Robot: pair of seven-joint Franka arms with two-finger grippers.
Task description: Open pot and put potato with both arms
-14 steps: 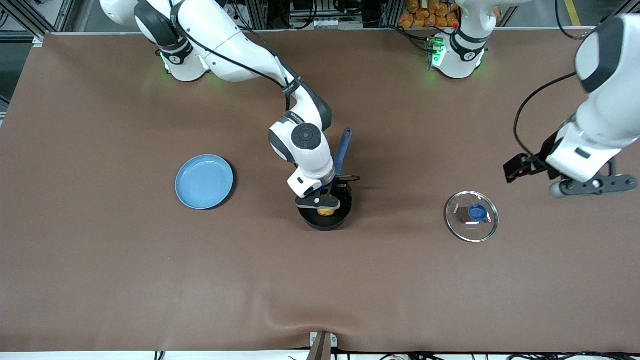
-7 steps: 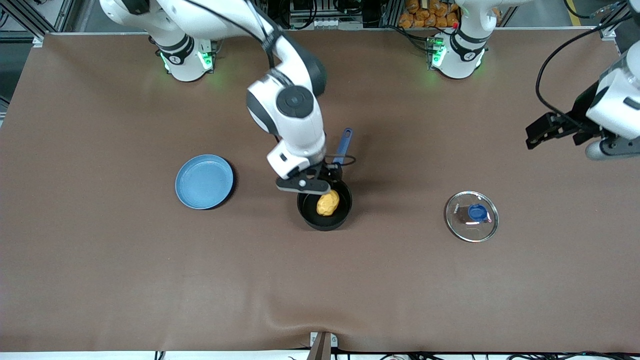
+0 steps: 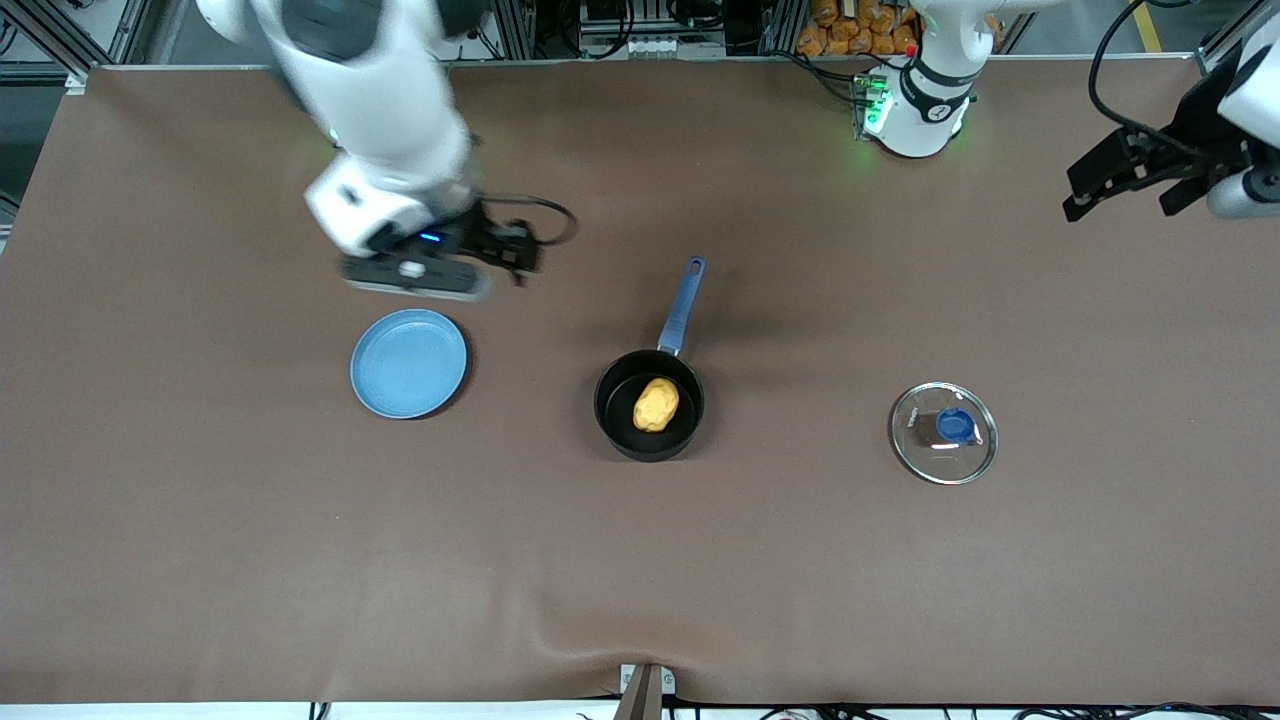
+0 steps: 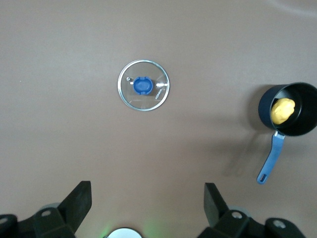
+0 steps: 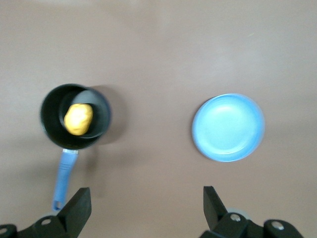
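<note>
**Potato in the uncovered pot, both grippers raised and empty**

At the centre of the front frame we see the pot (image 3: 650, 405), a small round black saucepan with a matte inside. Its long straight blue handle (image 3: 681, 305) runs up the frame and ends in a small hole. The potato (image 3: 656, 405) lies inside on the pot's floor, a lumpy yellow-orange oval, narrower than the pot's rim.

Toward the right of the frame, at about the same height, the glass lid (image 3: 944, 432) lies flat on the table, well apart from the pot. It is a clear disc with a thin metal rim and a round blue knob at its middle. At centre left sits the blue plate (image 3: 409, 362), a smooth, shallow, pale disc with a raised edge. All three rest on the brown table cover (image 3: 640, 560), a dull sheet with a soft ripple along the bottom edge.

In the upper left we find the right gripper (image 3: 415, 275) over bare cover just above the plate, its black fingers (image 5: 79, 208) spread wide and holding nothing. At the upper right edge the left gripper (image 3: 1140, 175) hangs over the table's end, its fingers (image 4: 79, 198) likewise wide apart and empty.
</note>
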